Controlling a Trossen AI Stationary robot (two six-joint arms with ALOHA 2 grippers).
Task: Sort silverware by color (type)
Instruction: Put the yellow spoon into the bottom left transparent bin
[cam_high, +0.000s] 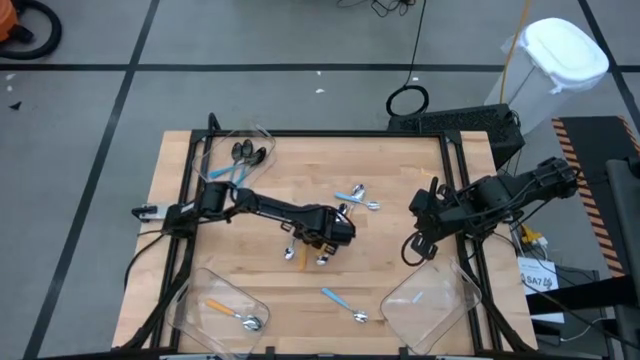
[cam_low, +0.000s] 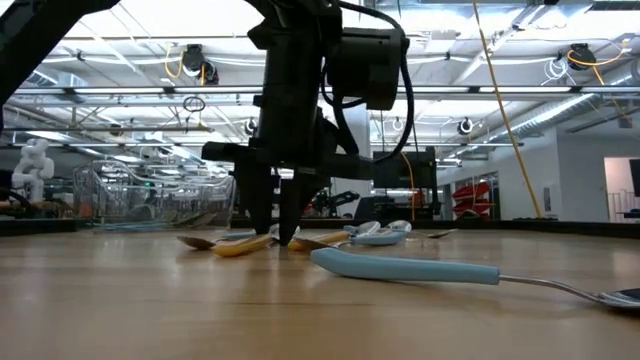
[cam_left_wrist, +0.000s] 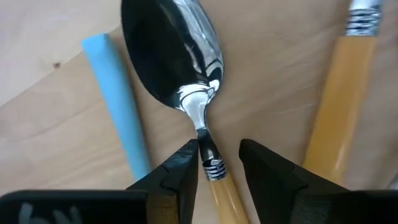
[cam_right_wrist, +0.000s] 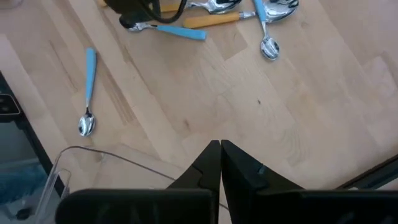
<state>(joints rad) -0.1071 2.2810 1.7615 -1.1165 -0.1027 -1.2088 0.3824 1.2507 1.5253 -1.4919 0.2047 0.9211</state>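
An orange-handled spoon (cam_left_wrist: 174, 56) with a silver bowl lies flat on the wooden table (cam_high: 400, 170) near its middle. My left gripper (cam_left_wrist: 217, 158) points straight down over it, open, one finger on each side of the neck where bowl meets handle. A second orange handle (cam_left_wrist: 336, 106) and a light-blue handle (cam_left_wrist: 118, 106) lie alongside. In the low view my left gripper (cam_low: 285, 235) stands with its tips at the tabletop. My right gripper (cam_right_wrist: 219, 149) hangs shut above the table's near right part, holding nothing. My left gripper comes from above with its fingers across the spoon's neck (cam_left_wrist: 208, 155). One fingertip (cam_left_wrist: 186, 165) stands right against the neck and the other (cam_left_wrist: 264, 165) stands apart; I cannot tell whether the near one touches. The spoon lies flat on the table.
A clear bin at the far left (cam_high: 235, 150) holds black-bowled spoons; the near-left bin (cam_high: 225, 315) holds one orange-handled spoon; a third bin (cam_high: 430, 305) stands near right. Blue-handled spoons lie right of centre (cam_high: 357, 195) and near the front edge (cam_high: 345, 303).
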